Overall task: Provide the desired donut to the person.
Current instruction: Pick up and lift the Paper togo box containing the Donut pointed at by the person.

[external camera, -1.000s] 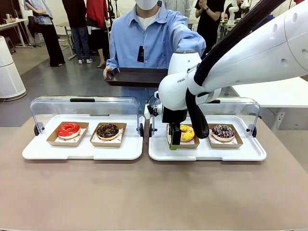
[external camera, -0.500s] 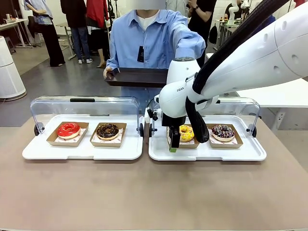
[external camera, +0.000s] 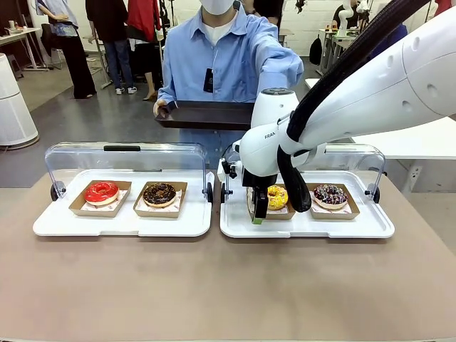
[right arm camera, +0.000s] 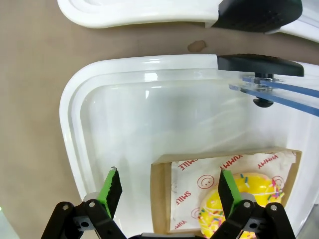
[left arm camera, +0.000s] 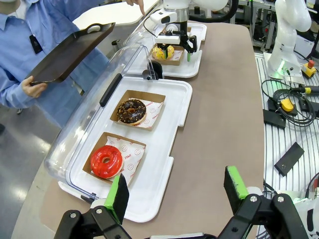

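The person in a light blue shirt stands at the far side, holding a dark serving tray out over the table. A yellow sprinkled donut sits in a cardboard tray on the right white tray. My right gripper hangs open just over it. In the right wrist view the right gripper straddles the cardboard tray's edge, one finger over the yellow donut. My left gripper is open and holds nothing, above the table beside the red donut.
The left white tray holds a red donut and a chocolate donut. A dark sprinkled donut lies right of the yellow one. Both clear lids stand tilted back. Cables and boxes lie beside the table.
My right arm's wrist has shifted slightly right and down over the yellow donut. Both grippers stay open. The person still holds the tray out.
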